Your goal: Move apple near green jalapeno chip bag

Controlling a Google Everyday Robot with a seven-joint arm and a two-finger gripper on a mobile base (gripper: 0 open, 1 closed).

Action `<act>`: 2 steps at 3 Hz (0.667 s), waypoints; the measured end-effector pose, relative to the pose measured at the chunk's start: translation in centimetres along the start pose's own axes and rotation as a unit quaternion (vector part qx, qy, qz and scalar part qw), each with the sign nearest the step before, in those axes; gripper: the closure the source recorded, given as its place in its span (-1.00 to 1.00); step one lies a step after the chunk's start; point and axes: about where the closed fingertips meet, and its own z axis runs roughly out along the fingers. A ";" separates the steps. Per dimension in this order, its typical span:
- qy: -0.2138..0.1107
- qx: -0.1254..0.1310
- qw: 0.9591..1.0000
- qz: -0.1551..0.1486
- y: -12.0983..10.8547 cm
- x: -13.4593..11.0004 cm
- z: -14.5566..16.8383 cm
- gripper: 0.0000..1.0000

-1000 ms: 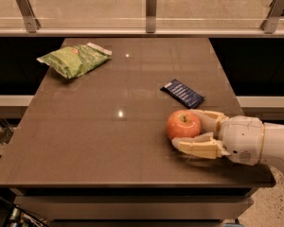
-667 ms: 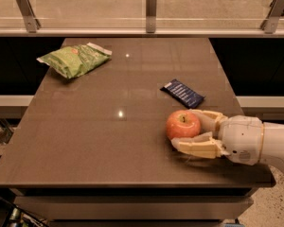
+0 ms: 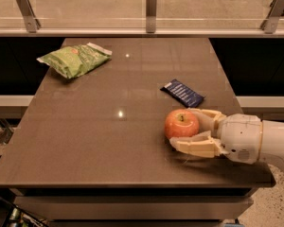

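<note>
The fingers [image 3: 194, 146] sit one on each side of the apple [image 3: 181, 123] and look pressed against its skin, so I judge them clamped on it. The gripper [image 3: 183, 129] reaches in low from 3 o'clock, its pale wrist over the bench's right edge. The apple is at about 4 o'clock on the bench [image 3: 109, 145] and appears to rest on the surface, not yet lifted. A flat dark blue wrapper [image 3: 182, 92] lies near it at 12 o'clock. The green jalapeno chip bag [image 3: 75, 59] lies well apart, at 10 o'clock by the far left corner. So the grasp seems made, while the whole carry across the bench and the release beside the bag remain.
</note>
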 end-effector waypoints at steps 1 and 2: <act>0.020 -0.003 1.000 -0.005 -0.3 -1.5 0.4 1.00; 0.054 -0.005 0.998 -0.016 -1.1 -4.3 1.3 1.00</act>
